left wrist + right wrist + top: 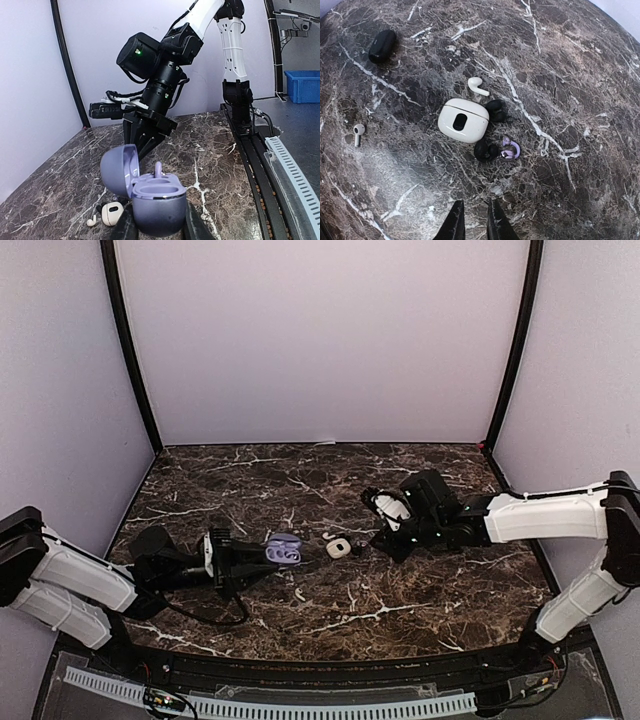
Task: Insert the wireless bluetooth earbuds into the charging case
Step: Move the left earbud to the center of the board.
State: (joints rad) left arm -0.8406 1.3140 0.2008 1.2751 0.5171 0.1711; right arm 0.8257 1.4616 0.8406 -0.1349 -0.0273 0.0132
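My left gripper (268, 556) is shut on an open purple charging case (284, 549), lid tipped back. In the left wrist view the case (157, 210) sits between my fingers (195, 231), with one purple earbud (158, 170) standing in its far slot; the near slot is empty. A second purple earbud (510, 148) lies on the marble beside a dark earbud (485, 150). My right gripper (472, 220) hovers just short of them, slightly open and empty; it also shows in the top view (378, 538).
A closed white case (463, 120) lies by the buds, also in the top view (338, 547). White earbuds lie at its far side (478, 86) and apart to the left (358, 134). More dark buds (494, 110) touch it. A dark case (383, 46) lies farther off.
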